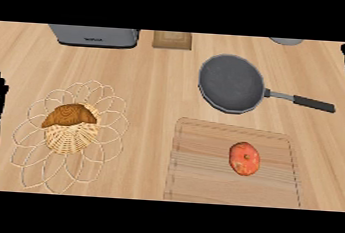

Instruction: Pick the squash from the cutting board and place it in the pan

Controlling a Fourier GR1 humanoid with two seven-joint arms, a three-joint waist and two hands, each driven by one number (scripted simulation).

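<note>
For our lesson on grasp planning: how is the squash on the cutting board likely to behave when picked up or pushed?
The squash looks rounded and smooth, so it may roll across the flat cutting board if nudged. Its skin shows no dents, suggesting it is stiff and will probably keep its shape when held. With only a small stem and no handle visible, it might slip from a narrow pinch.

Squash orange, mottled; pan dark grey; cutting board light wood grain; basket tan weave.
</note>
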